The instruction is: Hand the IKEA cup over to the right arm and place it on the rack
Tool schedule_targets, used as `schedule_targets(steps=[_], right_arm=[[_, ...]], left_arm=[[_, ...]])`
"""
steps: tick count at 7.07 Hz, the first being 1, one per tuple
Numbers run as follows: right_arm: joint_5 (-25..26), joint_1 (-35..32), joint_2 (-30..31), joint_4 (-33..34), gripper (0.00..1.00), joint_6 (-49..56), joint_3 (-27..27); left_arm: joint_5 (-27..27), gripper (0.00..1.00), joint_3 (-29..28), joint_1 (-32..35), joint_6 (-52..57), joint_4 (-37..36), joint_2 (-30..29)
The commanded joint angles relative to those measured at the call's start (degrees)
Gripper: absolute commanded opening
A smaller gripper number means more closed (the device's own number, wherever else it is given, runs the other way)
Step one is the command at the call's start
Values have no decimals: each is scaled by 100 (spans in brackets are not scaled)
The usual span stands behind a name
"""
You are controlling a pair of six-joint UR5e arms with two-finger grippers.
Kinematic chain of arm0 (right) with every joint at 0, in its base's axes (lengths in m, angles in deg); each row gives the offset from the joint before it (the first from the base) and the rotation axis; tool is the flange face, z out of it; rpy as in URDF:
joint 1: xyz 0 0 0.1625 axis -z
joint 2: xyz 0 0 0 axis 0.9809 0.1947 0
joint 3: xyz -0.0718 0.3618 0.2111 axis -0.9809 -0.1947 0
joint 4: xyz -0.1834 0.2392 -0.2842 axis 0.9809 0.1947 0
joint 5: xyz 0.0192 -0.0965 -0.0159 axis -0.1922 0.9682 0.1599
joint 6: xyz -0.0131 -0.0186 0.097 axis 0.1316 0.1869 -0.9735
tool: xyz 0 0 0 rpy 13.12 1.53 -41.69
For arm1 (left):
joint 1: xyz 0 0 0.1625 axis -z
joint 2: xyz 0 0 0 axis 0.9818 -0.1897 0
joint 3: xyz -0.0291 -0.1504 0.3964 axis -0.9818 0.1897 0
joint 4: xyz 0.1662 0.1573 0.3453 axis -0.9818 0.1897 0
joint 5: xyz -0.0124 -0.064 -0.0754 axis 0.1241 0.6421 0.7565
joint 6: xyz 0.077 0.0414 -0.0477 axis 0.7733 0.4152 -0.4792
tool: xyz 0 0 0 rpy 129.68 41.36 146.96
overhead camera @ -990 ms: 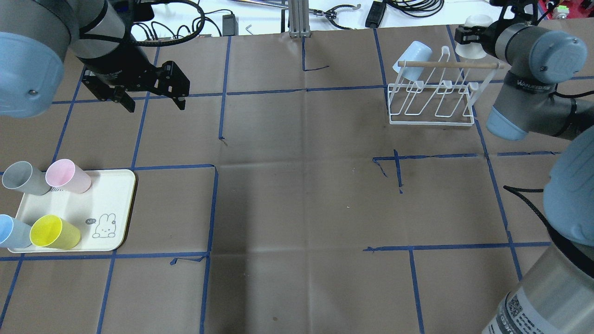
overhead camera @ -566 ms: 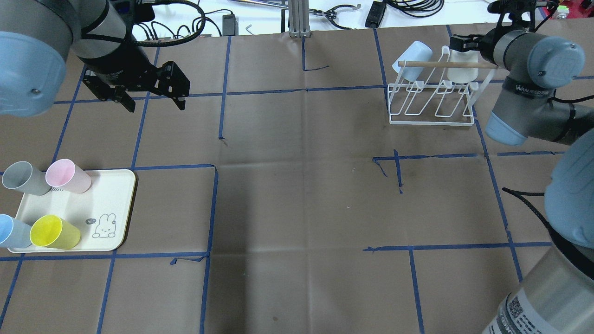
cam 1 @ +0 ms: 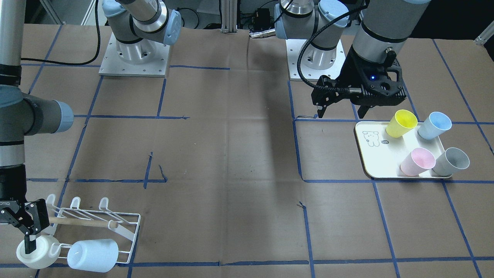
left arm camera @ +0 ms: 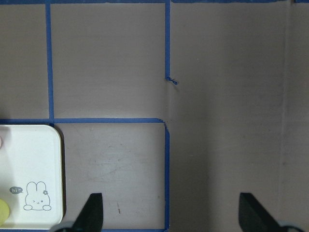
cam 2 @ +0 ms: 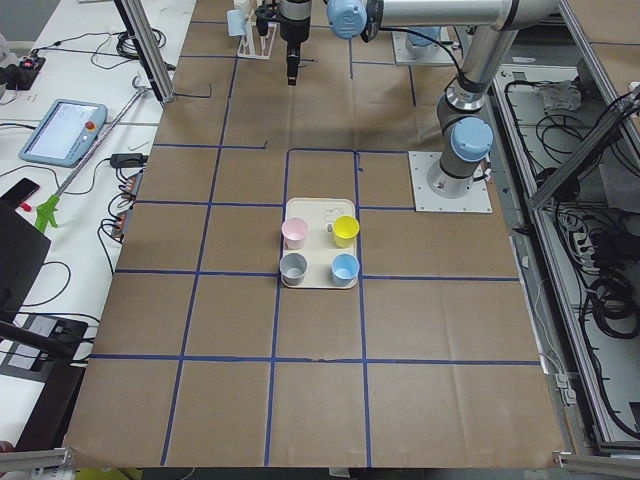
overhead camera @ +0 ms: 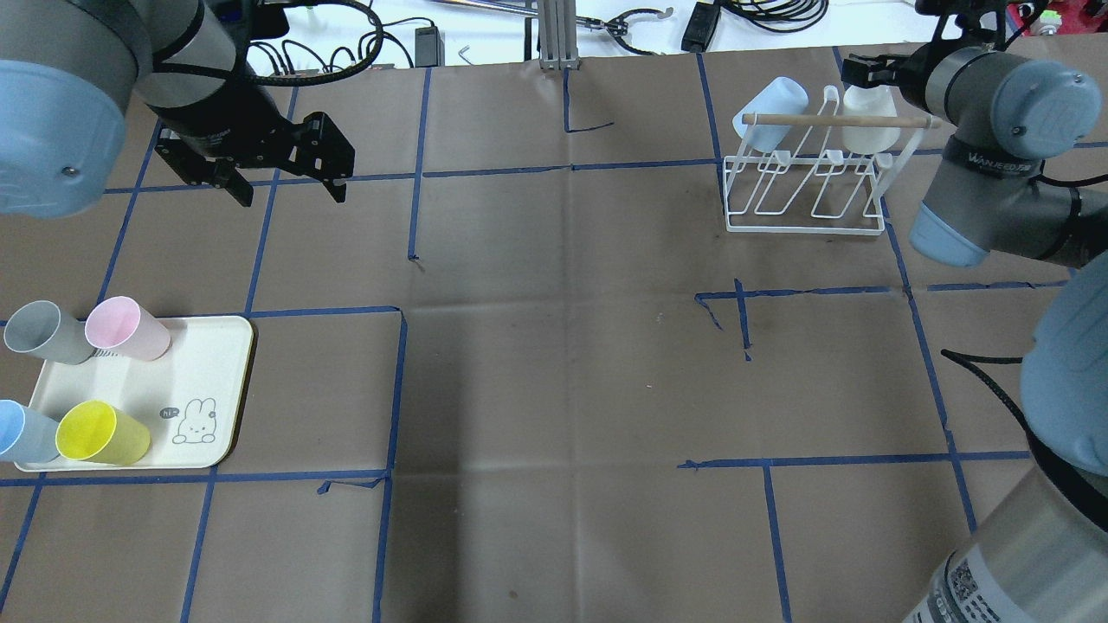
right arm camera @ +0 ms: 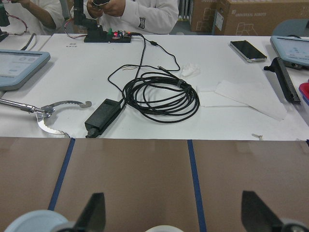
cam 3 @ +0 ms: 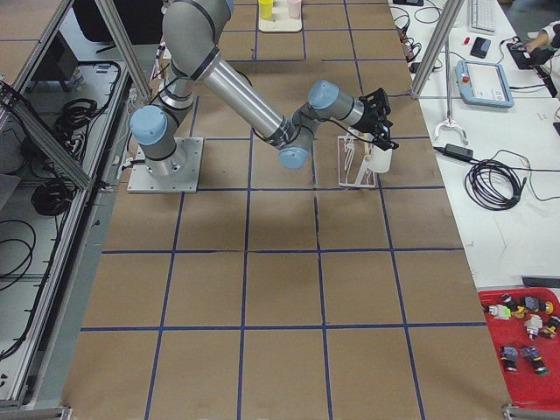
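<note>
1. at the rack's far corner, your right gripper hung with its jaws spread wide, gripping nothing. the white ikea cup sat tilted over a corner prong of the rack, just beside a pale blue cup.
2. across the table, your left gripper hovered open-jawed and empty near the tray of four coloured cups.
3. the placing looked all but done, though how deep the cup sat on its prong could not be told.
4. the danger lay in the retreat: the fingers stood either side of the cup, so a slanted pull could hook its wall, drag it off the prong or tip the light wire rack.
5. the wooden dowel ran close by the wrist, and a careless lift could strike it and shake both cups loose.
</note>
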Motion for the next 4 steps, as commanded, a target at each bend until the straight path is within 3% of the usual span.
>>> schedule_targets(steps=[1, 4], right_arm=[[15, -53, 534, -1080, 100, -7, -209], [59, -176, 1536, -2986, 100, 2, -228]], left_arm=[[0, 100, 2, 0, 0, -11, -11], [0, 100, 29, 0, 9, -19, 7]])
